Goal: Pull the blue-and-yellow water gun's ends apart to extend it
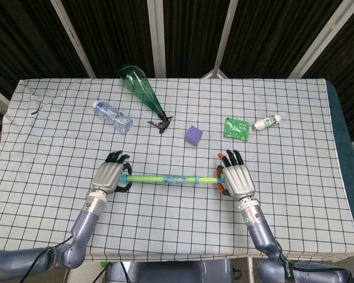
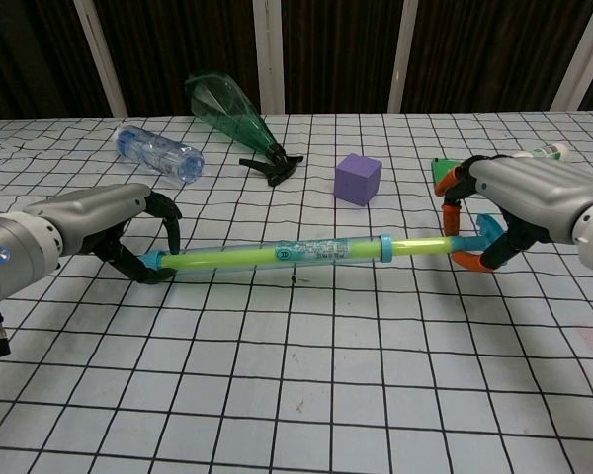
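Observation:
The blue-and-yellow water gun (image 1: 171, 179) lies crosswise near the front of the checked table. In the chest view the water gun (image 2: 287, 253) shows a clear barrel with a yellow-green rod drawn out at its right. My left hand (image 1: 108, 176) curls its dark fingers around the blue left end, and the left hand (image 2: 99, 222) appears low beside the cloth. My right hand (image 1: 237, 180) grips the blue handle at the rod's right end; the right hand (image 2: 519, 197) wraps it with orange-tipped fingers. The gun hangs slightly above the cloth, its right end higher.
A green spray bottle (image 1: 143, 91) and a clear water bottle (image 1: 112, 115) lie at the back left. A purple cube (image 1: 193, 135) sits just behind the gun. A green packet (image 1: 236, 128) and a small white bottle (image 1: 267, 122) lie at the back right.

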